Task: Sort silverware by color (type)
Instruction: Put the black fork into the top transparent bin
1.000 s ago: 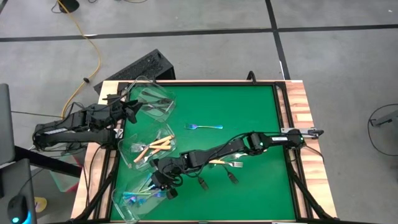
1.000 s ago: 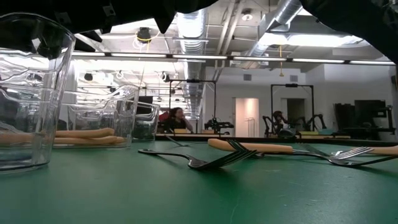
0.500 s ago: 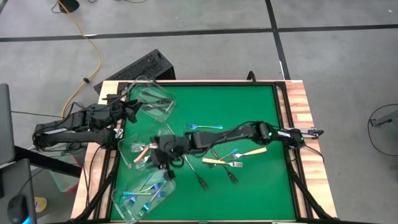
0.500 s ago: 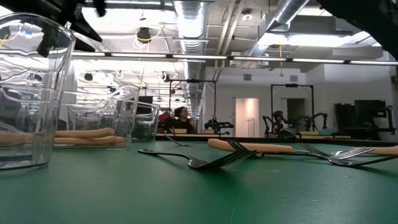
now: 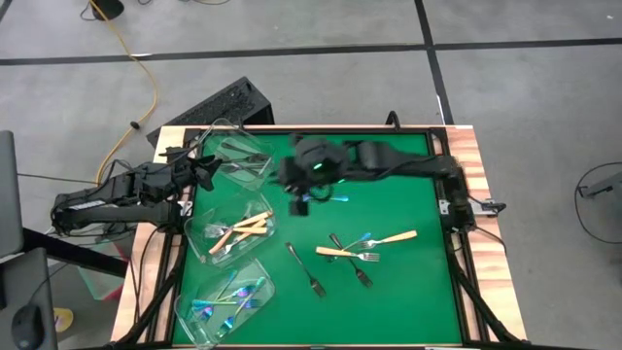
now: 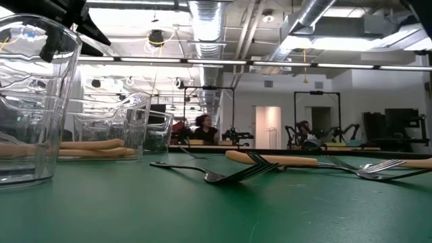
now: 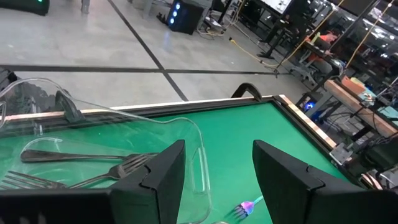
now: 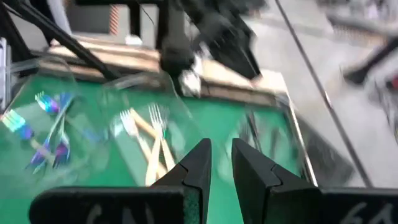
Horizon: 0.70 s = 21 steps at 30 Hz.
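The right gripper, fingers slightly apart and empty, has swung from the seven o'clock tub of blue forks up toward the stray blue fork at twelve, suggesting another pickup; the left gripper, fingers spread, waits at ten.

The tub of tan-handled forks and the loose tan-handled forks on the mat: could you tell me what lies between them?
In the high view, one dark metal fork lies between the tub and the loose tan-handled forks; otherwise bare mat.
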### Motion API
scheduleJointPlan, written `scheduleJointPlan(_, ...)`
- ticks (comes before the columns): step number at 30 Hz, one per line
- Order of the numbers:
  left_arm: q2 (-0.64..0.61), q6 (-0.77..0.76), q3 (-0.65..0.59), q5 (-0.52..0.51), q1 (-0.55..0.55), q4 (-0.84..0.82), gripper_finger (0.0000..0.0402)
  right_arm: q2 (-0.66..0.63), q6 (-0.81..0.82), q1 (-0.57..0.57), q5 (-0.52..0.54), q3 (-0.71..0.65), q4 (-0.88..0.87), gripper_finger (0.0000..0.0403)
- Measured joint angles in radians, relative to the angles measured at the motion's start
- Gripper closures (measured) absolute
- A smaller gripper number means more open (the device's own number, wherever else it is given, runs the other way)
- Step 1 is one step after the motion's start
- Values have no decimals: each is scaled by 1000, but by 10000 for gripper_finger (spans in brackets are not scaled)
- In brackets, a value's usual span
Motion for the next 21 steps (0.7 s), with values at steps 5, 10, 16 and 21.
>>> scheduleJointPlan(5, 0, -4, 0, 3, 0, 0, 230, -133, 209, -6, 14, 0, -270, 320)
scheduleJointPlan(10, 0, -10, 0, 3, 0, 0, 230, -183, 543, 34, 14, 1, -575, 320)
scheduleJointPlan(16, 0, -34, 0, 3, 0, 0, 230, -215, 810, 202, 56, -78, -691, 320)
scheduleJointPlan(21, 0, -52, 0, 8, 0, -1, 230, -274, 1030, 374, 53, -205, -692, 320)
